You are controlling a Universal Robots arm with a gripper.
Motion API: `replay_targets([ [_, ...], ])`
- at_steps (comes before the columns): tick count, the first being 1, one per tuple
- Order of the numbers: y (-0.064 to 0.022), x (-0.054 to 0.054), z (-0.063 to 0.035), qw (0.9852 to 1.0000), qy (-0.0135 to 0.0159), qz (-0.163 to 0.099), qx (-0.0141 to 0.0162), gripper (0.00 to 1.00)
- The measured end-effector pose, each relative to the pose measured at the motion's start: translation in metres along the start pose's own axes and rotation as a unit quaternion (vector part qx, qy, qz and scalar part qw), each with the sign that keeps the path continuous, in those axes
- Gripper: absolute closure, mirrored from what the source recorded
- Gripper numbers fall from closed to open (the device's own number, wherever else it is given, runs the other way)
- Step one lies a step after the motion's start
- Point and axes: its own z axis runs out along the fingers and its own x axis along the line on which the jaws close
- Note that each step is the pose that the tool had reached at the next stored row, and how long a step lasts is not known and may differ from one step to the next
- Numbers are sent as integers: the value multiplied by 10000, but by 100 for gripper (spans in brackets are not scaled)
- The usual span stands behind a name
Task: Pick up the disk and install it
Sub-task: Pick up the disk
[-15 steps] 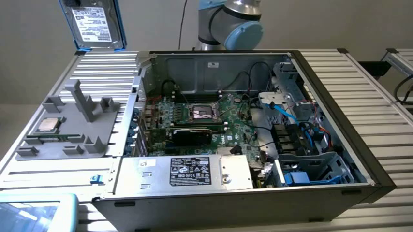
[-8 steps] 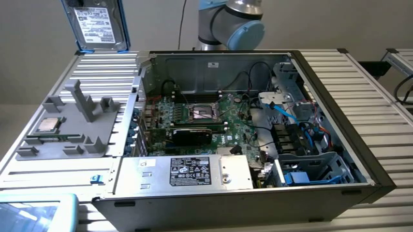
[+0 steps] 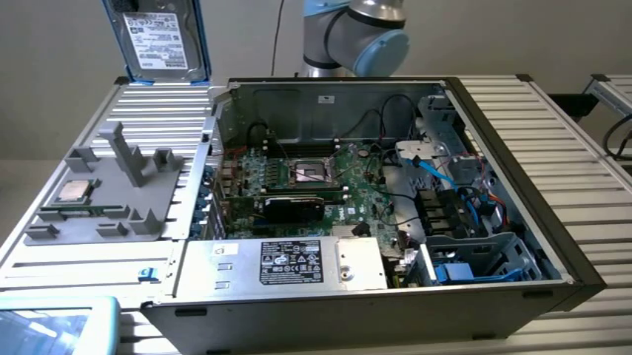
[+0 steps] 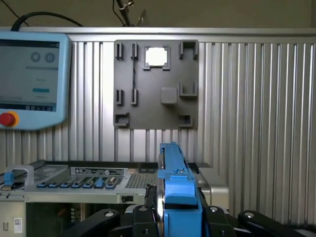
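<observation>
The jaws were closed on the disk [image 4: 176,197], clamping its blue rail from both sides, with the drive edge-on in the wrist view. In the exterior view the disk [image 3: 164,37] hung upright, label showing, above the far part of the desk [image 3: 578,140] at that view's left, outside the open computer case [image 3: 296,100]. Picking up looked done, and the carry was in hand. Installing would call for lining the rails up with the drive cage [image 3: 499,251] in the case's near corner.

Silver-grey, blue-railed disk [image 3: 158,38]; ribbed grey table [image 3: 153,103]; green motherboard [image 3: 363,194]
</observation>
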Motion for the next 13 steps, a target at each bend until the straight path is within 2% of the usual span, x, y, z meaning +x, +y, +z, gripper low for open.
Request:
replay_targets([
  [13,-407,353,-92,10000,-7,0,1,63],
])
